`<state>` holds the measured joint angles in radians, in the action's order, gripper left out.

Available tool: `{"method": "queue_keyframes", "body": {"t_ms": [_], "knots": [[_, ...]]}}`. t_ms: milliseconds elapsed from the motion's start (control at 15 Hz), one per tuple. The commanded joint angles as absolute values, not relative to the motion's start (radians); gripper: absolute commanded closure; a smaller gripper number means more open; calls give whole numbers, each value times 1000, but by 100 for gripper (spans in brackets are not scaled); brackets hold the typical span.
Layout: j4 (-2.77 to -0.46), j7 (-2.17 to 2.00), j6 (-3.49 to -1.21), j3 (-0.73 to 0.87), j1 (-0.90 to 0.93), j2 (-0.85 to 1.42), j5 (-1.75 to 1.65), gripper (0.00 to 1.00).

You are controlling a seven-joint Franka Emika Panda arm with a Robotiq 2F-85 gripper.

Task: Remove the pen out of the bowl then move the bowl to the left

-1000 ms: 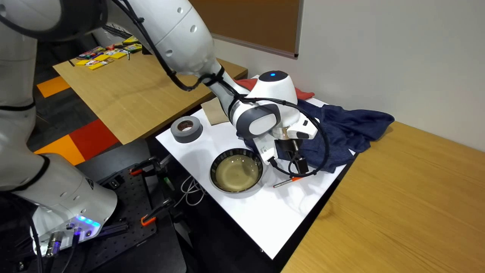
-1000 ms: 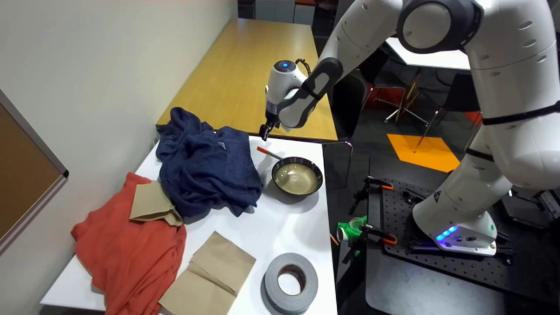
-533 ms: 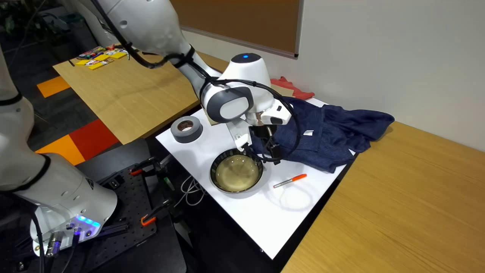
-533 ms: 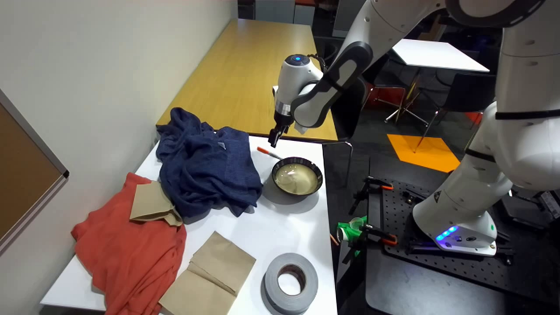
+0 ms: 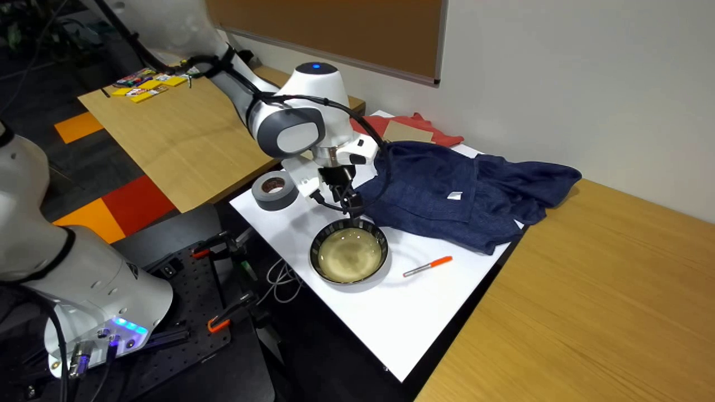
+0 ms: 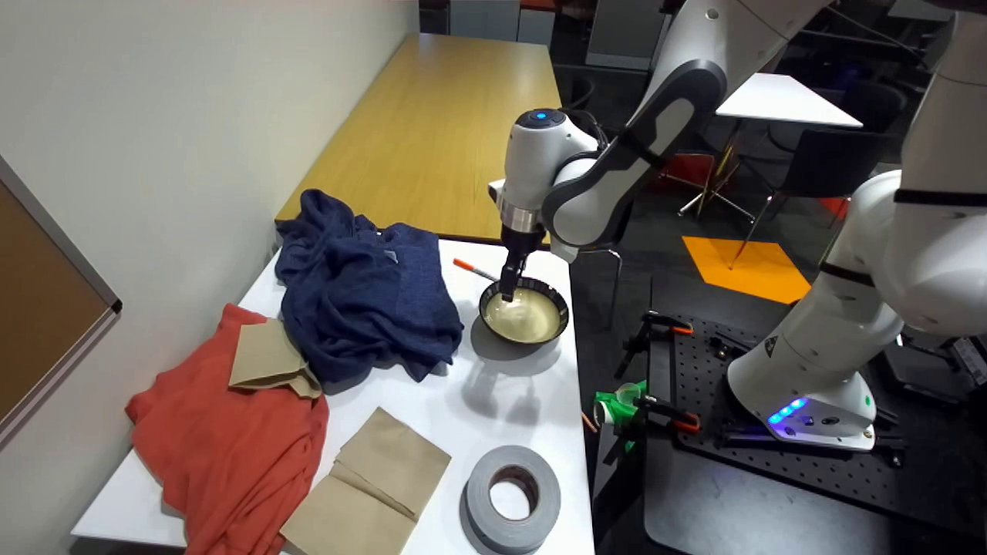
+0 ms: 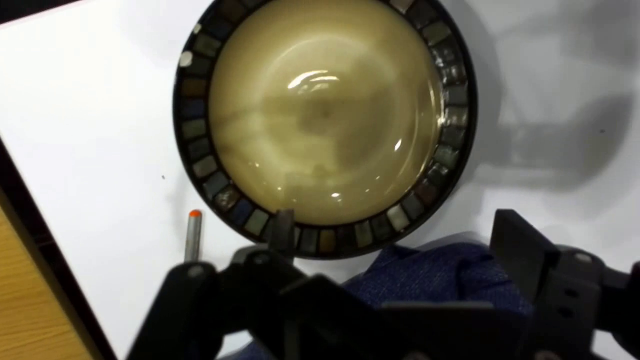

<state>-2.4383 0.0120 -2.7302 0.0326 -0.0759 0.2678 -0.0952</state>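
Note:
The bowl [image 5: 349,258] has a dark patterned rim and a tan inside with nothing in it. It stands on the white table in both exterior views [image 6: 532,320] and fills the top middle of the wrist view [image 7: 325,125]. The orange-red pen [image 5: 428,266] lies on the table beside the bowl, apart from it. In the wrist view its tip [image 7: 193,237] shows at lower left; the rest is hidden behind the gripper. My gripper [image 7: 395,220] is open and empty, its jaws wide apart. In an exterior view the gripper [image 6: 509,291] hangs well above the bowl's rim, not touching it.
Dark blue cloth [image 5: 441,195] lies close to the bowl. A grey tape roll [image 6: 513,497], brown paper [image 6: 370,486] and red cloth [image 6: 231,432] lie farther along the white table. A wooden table [image 5: 586,312] adjoins it. The table's edge runs near the bowl.
My gripper has moved from above the pen's side, past the blue cloth, to above the bowl's rim and has come higher. The pen and bowl have not moved.

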Motion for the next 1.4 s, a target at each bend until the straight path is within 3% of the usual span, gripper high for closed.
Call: {"method": "queue_keyframes", "body": {"t_ms": [0, 1333], "knots": [[-2490, 11, -2668, 13, -31, 220, -90, 0], [-2336, -442, -2742, 215, 254, 499, -455, 0]]}}
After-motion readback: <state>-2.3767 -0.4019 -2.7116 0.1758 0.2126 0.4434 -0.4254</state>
